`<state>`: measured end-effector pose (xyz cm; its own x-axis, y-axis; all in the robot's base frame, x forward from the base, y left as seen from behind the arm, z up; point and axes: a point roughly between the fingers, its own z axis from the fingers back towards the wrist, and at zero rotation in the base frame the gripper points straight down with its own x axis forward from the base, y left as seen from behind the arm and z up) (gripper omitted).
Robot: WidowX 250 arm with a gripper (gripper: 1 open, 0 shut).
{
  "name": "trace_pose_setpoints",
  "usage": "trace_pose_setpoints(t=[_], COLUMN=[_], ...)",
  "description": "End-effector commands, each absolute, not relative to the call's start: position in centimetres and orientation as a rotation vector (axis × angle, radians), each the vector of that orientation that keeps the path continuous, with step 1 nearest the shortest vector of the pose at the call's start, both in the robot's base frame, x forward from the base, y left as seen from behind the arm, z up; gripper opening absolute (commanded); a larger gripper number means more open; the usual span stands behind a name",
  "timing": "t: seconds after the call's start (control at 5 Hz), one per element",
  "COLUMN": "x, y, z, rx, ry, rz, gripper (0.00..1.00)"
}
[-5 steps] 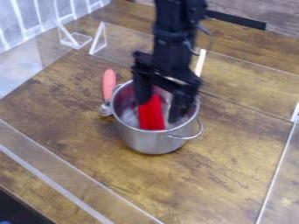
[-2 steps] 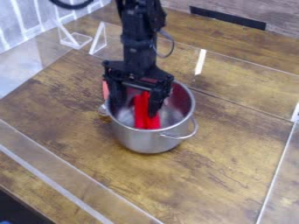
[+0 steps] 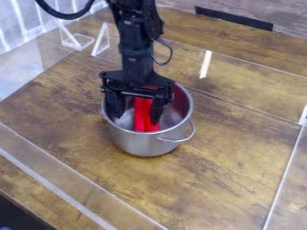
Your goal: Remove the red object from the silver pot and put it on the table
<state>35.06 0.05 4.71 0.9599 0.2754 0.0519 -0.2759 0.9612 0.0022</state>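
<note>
The task is, I judge, in its early part. The red object (image 3: 144, 115) is inside the silver pot (image 3: 146, 144), with its long side going up toward the rim, and it is not yet on the worktop (image 3: 234, 144). The jaws (image 3: 136, 110) are at the mouth of the pot and they stand apart, released; I see no grip on the red object. Whether one of them touches it, I cannot tell, because the dark arm (image 3: 135, 45) covers a part of the pot's opening.

So what is left is to grasp, to lift over the rim, to carry out and to put down. The rim is the near edge to respect, since the jaws are close to it, and a sideways pull could drag the pot. The loop handle (image 3: 181, 136) on the right of the view also sticks out. For putting down, a wide stretch of wood runs to the right of the pot in the view, and this seems to me the easier side.
</note>
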Motion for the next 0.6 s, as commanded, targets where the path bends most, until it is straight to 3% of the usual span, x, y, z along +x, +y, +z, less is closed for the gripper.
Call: trace_pose_setpoints(t=[0.0, 0.2, 0.4], x=[35.71, 36.39, 36.28], y=[0.00, -0.85, -0.42], z=[3.81, 4.23, 4.61], rx=[0.009, 0.006, 0.001], ry=[-0.070, -0.068, -0.068], rz=[0.317, 0.303, 0.326], gripper=[1.00, 0.00, 0.00])
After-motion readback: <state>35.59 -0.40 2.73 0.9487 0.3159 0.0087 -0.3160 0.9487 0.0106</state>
